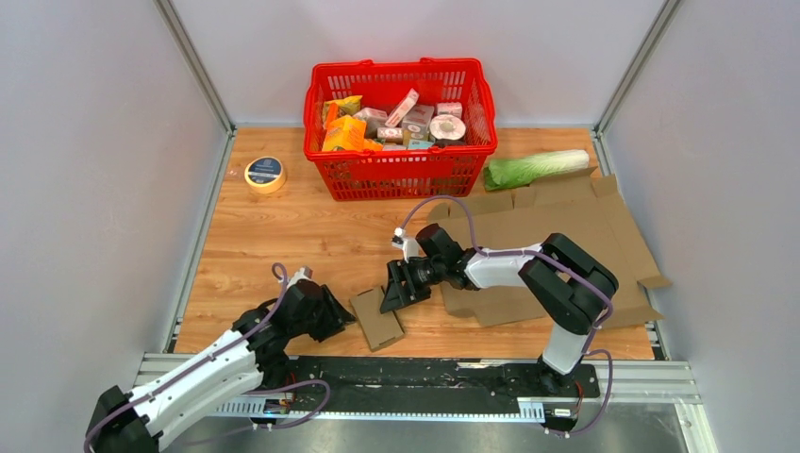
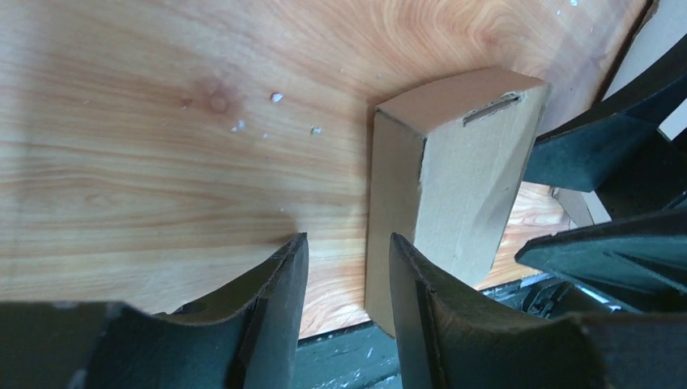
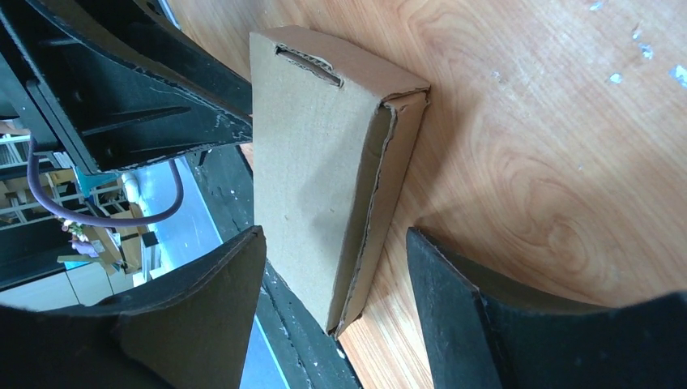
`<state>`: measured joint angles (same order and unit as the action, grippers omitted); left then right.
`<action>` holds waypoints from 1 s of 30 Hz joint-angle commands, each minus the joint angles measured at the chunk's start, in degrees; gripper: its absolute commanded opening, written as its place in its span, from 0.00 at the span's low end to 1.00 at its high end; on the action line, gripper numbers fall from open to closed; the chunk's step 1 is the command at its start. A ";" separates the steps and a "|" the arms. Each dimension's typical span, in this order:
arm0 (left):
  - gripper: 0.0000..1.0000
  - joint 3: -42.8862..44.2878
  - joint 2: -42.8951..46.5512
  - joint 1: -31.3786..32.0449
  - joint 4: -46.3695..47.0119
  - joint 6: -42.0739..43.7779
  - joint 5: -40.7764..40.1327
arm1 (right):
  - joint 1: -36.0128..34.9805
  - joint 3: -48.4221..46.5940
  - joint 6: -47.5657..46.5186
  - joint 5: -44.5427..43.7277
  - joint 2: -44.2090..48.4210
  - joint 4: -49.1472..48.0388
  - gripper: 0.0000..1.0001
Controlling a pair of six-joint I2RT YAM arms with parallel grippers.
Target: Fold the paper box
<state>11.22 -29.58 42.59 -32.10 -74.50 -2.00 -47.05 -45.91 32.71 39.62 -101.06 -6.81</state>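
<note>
Cardboard, already folded into a slim box (image 1: 377, 319), lies on the table (image 1: 302, 226) near its front edge, between the claws. Both the left claw (image 1: 340, 316) and the right claw (image 1: 396, 293) stand apart (gripping nothing). The right should probably straddle the box squarely and squeeze gently.

The left gripper (image 2: 348, 243) stands with its jaws parted and bare wooden table (image 2: 162, 162) showing through the gap. The paper box (image 2: 462, 178) lies folded shut just ahead, off to the side of one finger, with its near edge close against that finger's inner face. A narrow slot (image 2: 492, 109) is cut in the box's top face at the end farthest from the gripper. Beyond the box, the right gripper (image 2: 525, 212) reaches in, dark fingers spread. A few white specks (image 2: 277, 97) dot the table farther ahead.
</note>
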 commanded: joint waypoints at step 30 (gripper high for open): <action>0.61 -4.19 -1.79 -0.22 8.72 -0.74 -1.69 | 0.20 -0.85 -1.68 0.37 1.74 0.30 0.70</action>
<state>8.16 -31.07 42.59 -20.43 -75.53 -1.98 -47.05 -45.78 31.90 39.97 -100.84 -6.48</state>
